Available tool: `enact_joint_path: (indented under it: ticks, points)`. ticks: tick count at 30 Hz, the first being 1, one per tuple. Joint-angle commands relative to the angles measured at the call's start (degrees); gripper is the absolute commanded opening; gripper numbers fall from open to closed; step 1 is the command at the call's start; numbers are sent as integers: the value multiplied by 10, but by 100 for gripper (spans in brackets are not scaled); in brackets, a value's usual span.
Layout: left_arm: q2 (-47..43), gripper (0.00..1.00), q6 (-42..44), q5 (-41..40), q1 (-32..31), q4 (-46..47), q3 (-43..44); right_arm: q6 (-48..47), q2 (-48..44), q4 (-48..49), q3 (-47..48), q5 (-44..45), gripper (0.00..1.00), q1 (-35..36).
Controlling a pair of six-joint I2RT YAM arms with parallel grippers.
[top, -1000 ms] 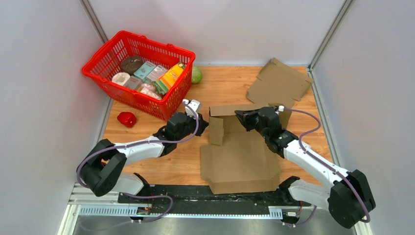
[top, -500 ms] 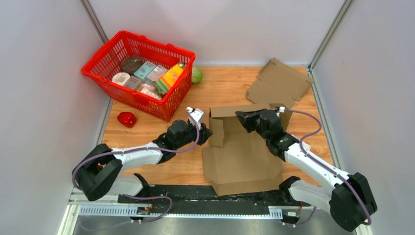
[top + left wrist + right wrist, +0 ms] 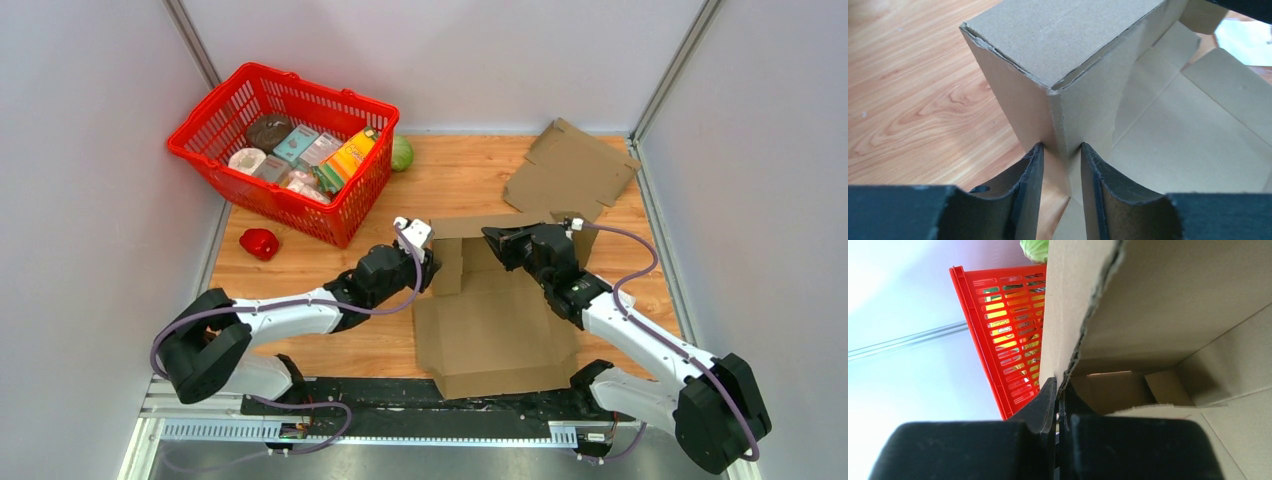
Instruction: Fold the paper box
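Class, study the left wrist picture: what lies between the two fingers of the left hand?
In the left wrist view, an upright folded corner of the cardboard box stands between the fingers of the left hand.

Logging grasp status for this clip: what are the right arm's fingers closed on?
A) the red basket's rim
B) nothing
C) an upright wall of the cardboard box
C: in the right wrist view, the right fingers pinch the edge of the box wall.
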Motion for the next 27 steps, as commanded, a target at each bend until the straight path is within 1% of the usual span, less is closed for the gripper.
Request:
enact_joint_path:
  ticks: [1, 4, 6, 7, 11, 12, 16, 19, 20, 21, 22, 23, 24, 26, 27]
  points:
    - [14, 36, 36, -135, -31, 14, 28, 5, -9, -45, 5, -3, 1, 3]
    - [27, 30, 47, -184, -50, 34, 23, 13, -15, -72, 22, -2, 1, 3]
    - [35, 28, 46, -201, -57, 37, 22, 18, -13, -89, 34, -5, 0, 5]
    - [37, 26, 43, -227, -58, 39, 22, 28, -12, -91, 35, -8, 0, 4]
    - [48, 25, 62, -254, -70, 55, 25, 55, -2, -88, 35, -25, 0, 7]
    - [49, 25, 63, -258, -70, 55, 26, 54, -2, -90, 41, -26, 0, 7]
    - [54, 39, 56, -277, -70, 48, 37, 60, 0, -97, 48, -29, 0, 11]
    - [71, 39, 50, -318, -72, 39, 61, 79, 3, -82, 41, -38, 0, 12]
    - [87, 37, 50, -331, -72, 39, 75, 81, 3, -82, 41, -42, 0, 13]
    - [98, 30, 49, -369, -73, 29, 85, 88, 4, -82, 42, -42, 0, 15]
    - [109, 25, 38, -402, -75, 11, 114, 91, 1, -82, 41, -43, 0, 16]
    - [134, 18, 27, -438, -77, -16, 132, 96, -2, -81, 42, -41, 0, 19]
    - [148, 9, 11, -503, -77, -81, 150, 106, -4, -82, 42, -39, 0, 20]
    - [187, 1, -29, -562, -80, -132, 187, 116, -5, -77, 42, -35, 0, 27]
    - [200, 0, -50, -600, -80, -167, 194, 125, -4, -76, 41, -32, 0, 29]
